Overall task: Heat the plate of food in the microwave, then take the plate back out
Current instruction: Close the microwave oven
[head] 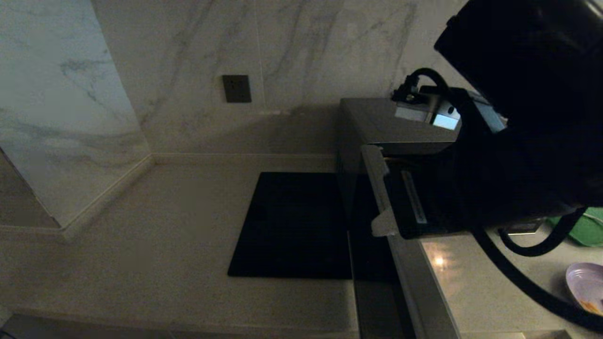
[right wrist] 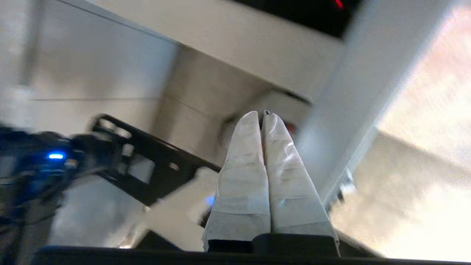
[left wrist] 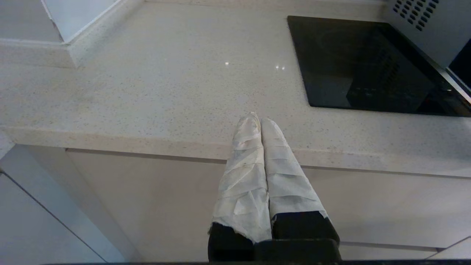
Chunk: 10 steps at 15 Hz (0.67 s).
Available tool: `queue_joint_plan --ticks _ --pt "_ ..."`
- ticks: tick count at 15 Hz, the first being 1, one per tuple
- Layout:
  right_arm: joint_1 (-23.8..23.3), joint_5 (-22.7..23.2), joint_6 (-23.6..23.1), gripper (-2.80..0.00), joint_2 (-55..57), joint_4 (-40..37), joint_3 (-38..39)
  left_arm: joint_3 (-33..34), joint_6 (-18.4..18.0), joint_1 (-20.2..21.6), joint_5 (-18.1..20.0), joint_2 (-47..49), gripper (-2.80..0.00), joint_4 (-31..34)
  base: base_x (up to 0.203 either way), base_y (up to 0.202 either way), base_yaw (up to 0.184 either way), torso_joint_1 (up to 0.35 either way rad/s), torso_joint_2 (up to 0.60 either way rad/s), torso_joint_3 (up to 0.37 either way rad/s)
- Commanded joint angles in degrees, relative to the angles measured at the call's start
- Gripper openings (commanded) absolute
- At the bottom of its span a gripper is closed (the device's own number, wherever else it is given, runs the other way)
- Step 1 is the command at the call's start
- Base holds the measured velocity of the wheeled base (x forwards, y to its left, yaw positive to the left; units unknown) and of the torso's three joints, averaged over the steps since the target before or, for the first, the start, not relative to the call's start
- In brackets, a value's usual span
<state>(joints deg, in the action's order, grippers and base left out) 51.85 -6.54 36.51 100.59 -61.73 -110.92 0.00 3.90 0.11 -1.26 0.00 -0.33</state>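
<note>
Since the plate of food (head: 586, 286) sits on the counter at the head view's four o'clock edge, half cut off, loading looks not yet done. At two o'clock the microwave (head: 377, 123) has its door swung out. The right gripper (right wrist: 262, 117), fingers pressed together and empty, is blurred; its arm hides the cavity. The left gripper (left wrist: 256, 120) hangs together, parked over the counter edge (left wrist: 147, 141).

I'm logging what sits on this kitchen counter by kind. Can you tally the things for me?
Microwave: 1
Black slab: 1
Plate of food: 1
Green tray: 1
Total: 4
</note>
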Motion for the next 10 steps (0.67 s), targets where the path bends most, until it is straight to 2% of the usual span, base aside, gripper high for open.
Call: queue_joint_plan --ticks 1,4,10 --pt "0.0 -1.7 2.5 -2.8 0.0 -0.7 1.9 0.0 0.1 0.0 0.0 0.0 -2.8 -0.1 0.0 0.0 0.0 0.0 0.0 0.0" --pt "0.0 -3.3 2.8 -2.8 -0.8 -0.8 5.1 0.0 0.1 0.0 0.0 0.0 -2.8 0.0 0.0 0.0 0.0 0.0 0.0 0.0" --pt "-0.1 -11.1 5.9 -2.8 -1.3 -0.8 7.9 0.0 0.1 0.0 0.0 0.0 -2.8 0.0 0.0 0.0 0.0 0.0 0.0 0.0"
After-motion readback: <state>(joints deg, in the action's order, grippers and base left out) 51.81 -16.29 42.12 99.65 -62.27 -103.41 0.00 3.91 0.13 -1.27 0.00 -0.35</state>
